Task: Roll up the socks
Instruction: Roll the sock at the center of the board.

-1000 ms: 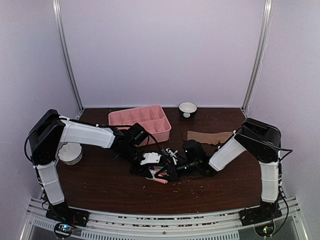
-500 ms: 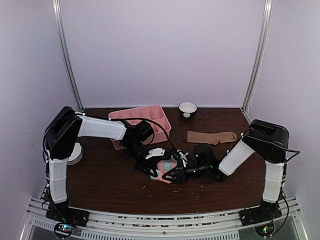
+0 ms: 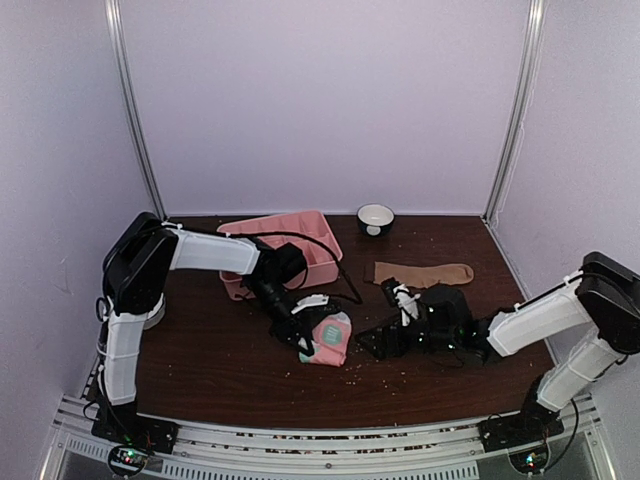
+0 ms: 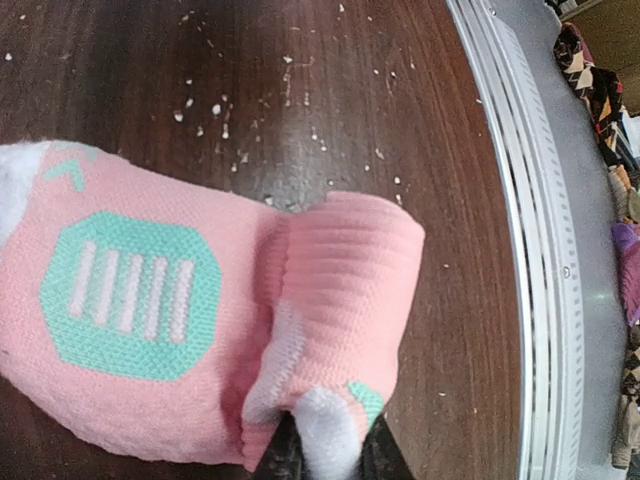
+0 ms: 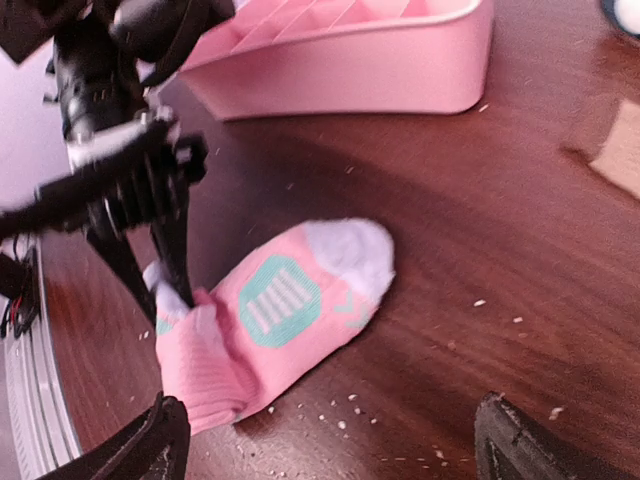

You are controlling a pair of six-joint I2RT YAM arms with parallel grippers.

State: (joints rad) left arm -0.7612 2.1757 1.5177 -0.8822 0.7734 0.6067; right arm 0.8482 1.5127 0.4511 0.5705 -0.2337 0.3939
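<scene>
The pink sock (image 3: pixel 330 338) (image 4: pixel 150 300) (image 5: pixel 275 300), with a teal patch and a white toe, lies on the dark table with its ribbed cuff end folded over on itself. My left gripper (image 3: pixel 303 333) (image 4: pixel 328 452) (image 5: pixel 150 265) is shut on a white part of the sock at the folded end. My right gripper (image 3: pixel 373 342) (image 5: pixel 335 445) stands open just right of the pink sock, apart from it, with nothing between its fingers. The tan sock (image 3: pixel 425 272) (image 5: pixel 622 150) lies flat at the back right, untouched.
A pink compartmented tray (image 3: pixel 320 262) (image 5: pixel 400 80) stands behind the left gripper. A small white bowl (image 3: pixel 375 217) sits at the back. Crumbs dot the table. The front metal rail (image 4: pixel 540 250) runs close to the pink sock.
My right gripper opened, let go of the pink sock and drew back to the right. The left gripper closed on the sock's folded end and stayed about in place.
</scene>
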